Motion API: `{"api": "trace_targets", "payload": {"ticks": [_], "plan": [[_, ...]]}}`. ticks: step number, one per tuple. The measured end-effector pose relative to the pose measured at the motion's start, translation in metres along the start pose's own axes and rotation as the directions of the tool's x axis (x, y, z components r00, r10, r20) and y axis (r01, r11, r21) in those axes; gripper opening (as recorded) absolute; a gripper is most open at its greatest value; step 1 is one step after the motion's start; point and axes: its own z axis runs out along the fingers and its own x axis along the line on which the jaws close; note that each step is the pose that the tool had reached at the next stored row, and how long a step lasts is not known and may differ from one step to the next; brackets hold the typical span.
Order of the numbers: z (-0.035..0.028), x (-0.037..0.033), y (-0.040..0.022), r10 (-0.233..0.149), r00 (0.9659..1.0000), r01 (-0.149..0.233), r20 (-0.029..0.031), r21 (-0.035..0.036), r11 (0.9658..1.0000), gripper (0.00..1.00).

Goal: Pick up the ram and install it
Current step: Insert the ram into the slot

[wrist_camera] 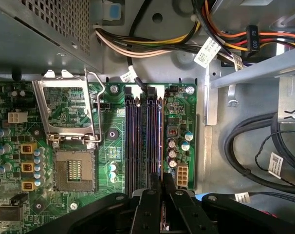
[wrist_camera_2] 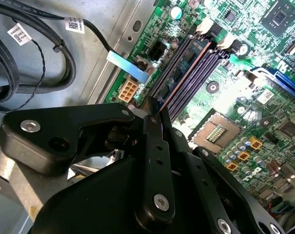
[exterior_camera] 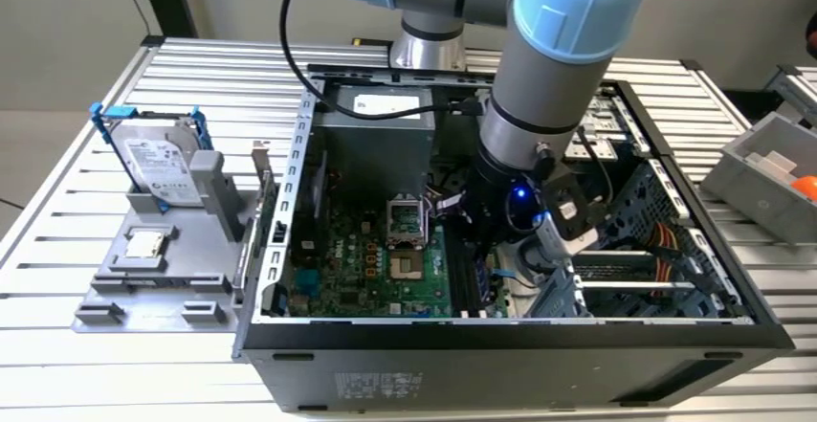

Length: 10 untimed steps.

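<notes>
Ram (wrist_camera_2: 186,68) thin edge-on in long dark slot | black gripper (wrist_camera_2: 155,114) clenched on it

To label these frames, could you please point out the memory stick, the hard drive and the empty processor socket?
Memory stick (wrist_camera_2: 182,73), second wrist view, its upper edge.
Hard drive (exterior_camera: 159,161), exterior view, its labelled face.
Processor socket (wrist_camera: 75,170), first wrist view, its contact field.

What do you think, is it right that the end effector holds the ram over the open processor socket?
Not quite: the end effector holds the ram over the memory slots, beside the open processor socket, as both wrist views show.
</notes>
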Motion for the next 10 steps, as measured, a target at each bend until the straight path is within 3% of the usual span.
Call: {"api": "trace_targets", "payload": {"ticks": [10], "plan": [[0.0010,-0.0001,0.0009,0.004,1.0000,-0.004,0.0000,-0.0009,1.0000,0.00]]}}
